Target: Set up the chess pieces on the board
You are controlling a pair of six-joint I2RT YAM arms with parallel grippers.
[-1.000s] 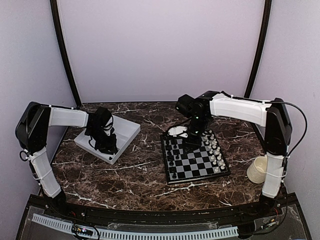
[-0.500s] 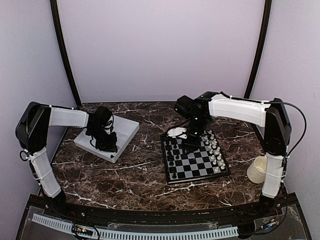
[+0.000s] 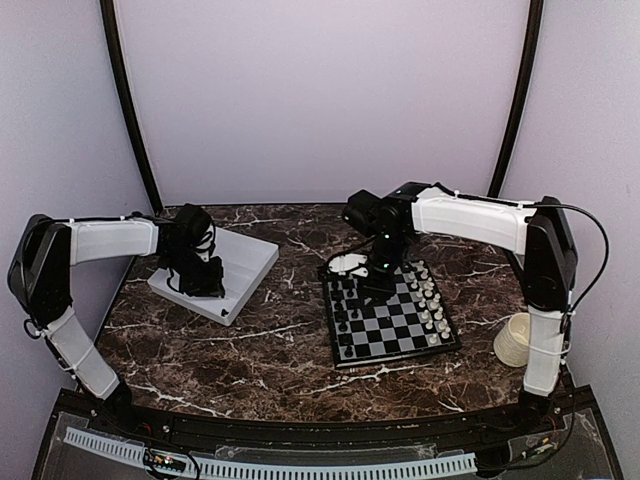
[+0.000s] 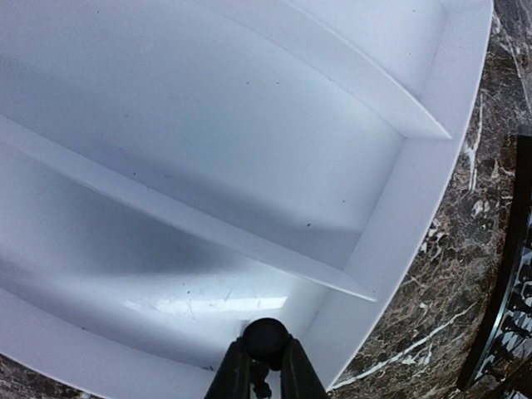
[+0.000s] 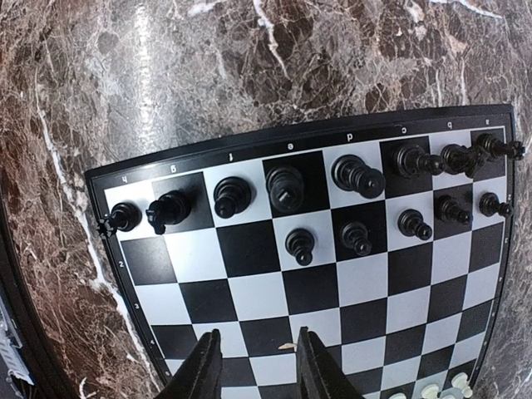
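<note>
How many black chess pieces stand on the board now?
13 black pieces on the board: eight fill the edge row, five stand in the second row at its right end. Another black piece is pinched in the left gripper over the tray. None seems hidden.

Table top [image 3: 280, 350]: dark brown marble, white veins, faint glare. Walls [image 3: 320, 100] plain pale lilac, evenly lit. Two black curved poles [image 3: 129, 110] rise at the table's far corners.

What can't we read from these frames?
Left wrist: black piece in left claw, body hidden by the claw and bottom edge.
Right wrist: white pieces cut off by bottom edge.
Top: far squares of board hidden by right arm; piece types too small.
</note>
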